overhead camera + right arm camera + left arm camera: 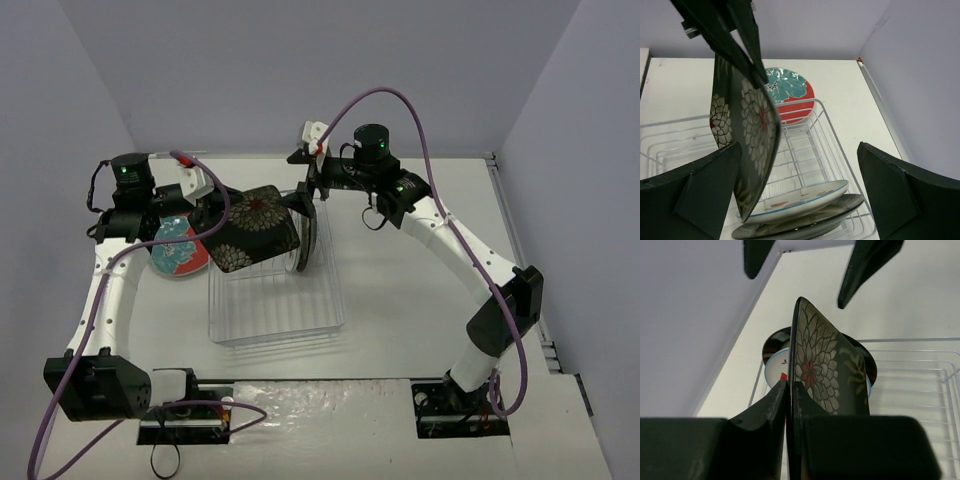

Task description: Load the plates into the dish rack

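My left gripper [213,207] [789,386] is shut on the edge of the black square plate with white flowers [255,230] [824,360] [754,135] and holds it tilted over the far end of the dish rack [275,300] [837,145]. The white watermelon plate [776,371] [807,199] and the dark striped-rim plate [776,340] [805,222] stand in the rack's far right end [303,240]. The red plate with teal flowers [178,247] [790,95] lies on the table left of the rack. My right gripper [308,200] [800,170] is open and empty beside the racked plates.
The left gripper's fingers [735,35] reach in from the top of the right wrist view. Grey walls enclose the table on the far, left and right sides. The rack's near rows of prongs [280,310] hold nothing.
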Controlling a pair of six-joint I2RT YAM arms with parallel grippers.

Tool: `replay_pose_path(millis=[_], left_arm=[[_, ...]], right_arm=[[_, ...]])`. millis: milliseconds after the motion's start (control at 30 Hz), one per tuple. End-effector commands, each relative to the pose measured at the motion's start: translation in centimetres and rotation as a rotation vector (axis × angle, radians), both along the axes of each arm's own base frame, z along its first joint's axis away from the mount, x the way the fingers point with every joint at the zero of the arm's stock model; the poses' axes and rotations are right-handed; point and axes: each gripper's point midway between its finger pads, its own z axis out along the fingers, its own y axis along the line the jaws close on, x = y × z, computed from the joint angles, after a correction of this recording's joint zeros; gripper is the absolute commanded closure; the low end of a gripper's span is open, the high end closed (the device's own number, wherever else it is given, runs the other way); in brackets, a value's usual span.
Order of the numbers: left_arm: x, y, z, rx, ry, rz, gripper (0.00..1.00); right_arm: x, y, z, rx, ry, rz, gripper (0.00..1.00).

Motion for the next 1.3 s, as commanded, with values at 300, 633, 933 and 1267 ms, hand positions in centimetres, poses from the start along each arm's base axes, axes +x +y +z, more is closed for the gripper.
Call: replay_pose_path(millis=[300, 633, 933, 1267], left_arm=[[-3.8, -1.4, 4.6, 0.044, -0.298, -0.132, 1.0], [-4.4, -2.8, 4.6, 0.04, -0.3, -0.171, 1.0], [-2.0, -2.4, 6.0, 0.0, -0.246, -0.029, 0.16], [1.4, -0.1, 11.3, -0.156, -0.236, 0.265, 0.03]], right_arm=[[-0.8, 5.0, -0.2, 0.032, 0.025, 0.107, 0.07], [-1.6, 6.8, -0.9, 0.045, 0.015, 0.131, 0.96], [1.6, 3.9, 1.7, 0.079, -0.096, -0.138, 1.0], [3.5, 0.6, 6.5, 0.201, -0.12, -0.399, 1.0]])
